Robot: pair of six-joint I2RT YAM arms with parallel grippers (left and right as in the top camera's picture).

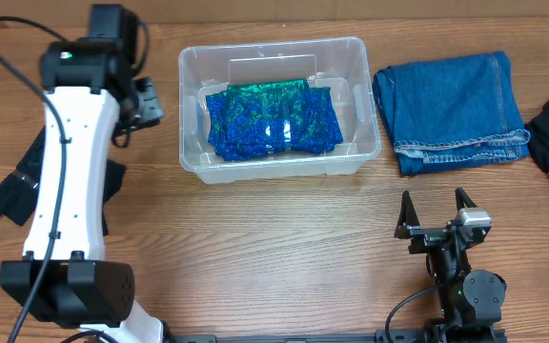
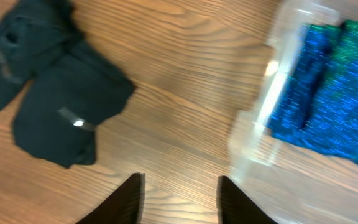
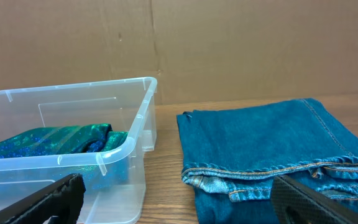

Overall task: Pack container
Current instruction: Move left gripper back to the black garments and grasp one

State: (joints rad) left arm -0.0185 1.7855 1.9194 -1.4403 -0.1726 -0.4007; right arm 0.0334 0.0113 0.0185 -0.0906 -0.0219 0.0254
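Your left end effector [image 2: 180, 180]: spread, empty, over the wooden counter [image 1: 284, 248]
Your right end effector [image 1: 434, 198]: spread, empty
Clear rectangular plastic container [image 1: 191, 114]: mid-counter, holding shiny blue-green fabric [image 1: 270, 119]
Folded blue denim [image 1: 451, 110]: just beside it

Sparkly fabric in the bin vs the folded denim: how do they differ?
Place: the sparkly fabric lies inside the container; the denim lies on the table, outside the container on its right.
Surface: the sparkly fabric is glossy, mottled blue and green; the denim is matte, plain blue, with stitched hems showing.
Shared: both are folded flat and mostly blue.
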